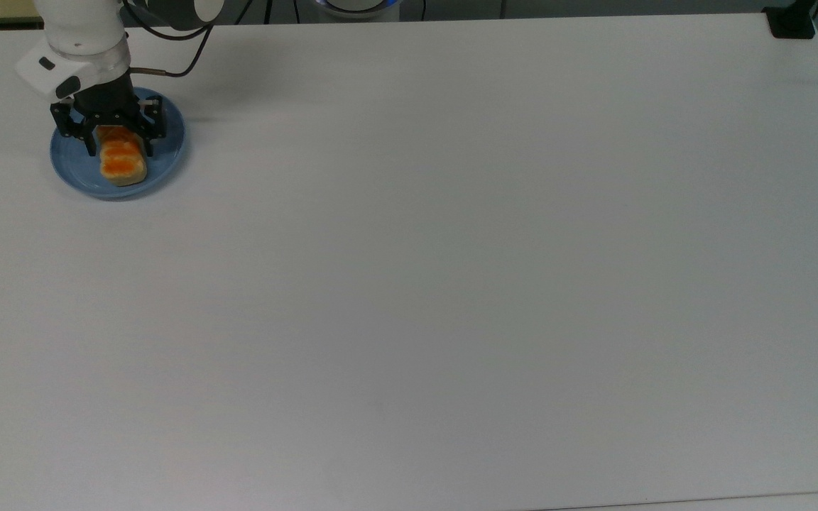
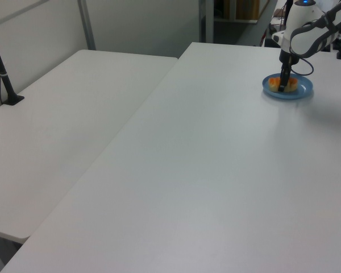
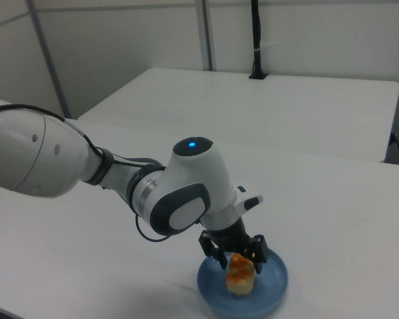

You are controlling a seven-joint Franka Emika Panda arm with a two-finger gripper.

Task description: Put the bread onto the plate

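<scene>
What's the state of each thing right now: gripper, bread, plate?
gripper: open, fingers down either side of the bread.
bread: resting on the plate, orange top facing up.
plate: flat on the white table, in the top view's upper left corner, holding the bread.

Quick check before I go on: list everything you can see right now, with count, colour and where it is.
plate: one, light blue, near the top-left corner of the top view, on the white table.
bread: one, orange-brown top with pale sides, lying on the plate.
table: one, white, under the plate; a second white table stands beside it on the left view's left.
black post: one, standing on the second table.
arm: one, white, reaching over the plate.
pincer: one, black, open, its fingers on either side of the bread.
</scene>
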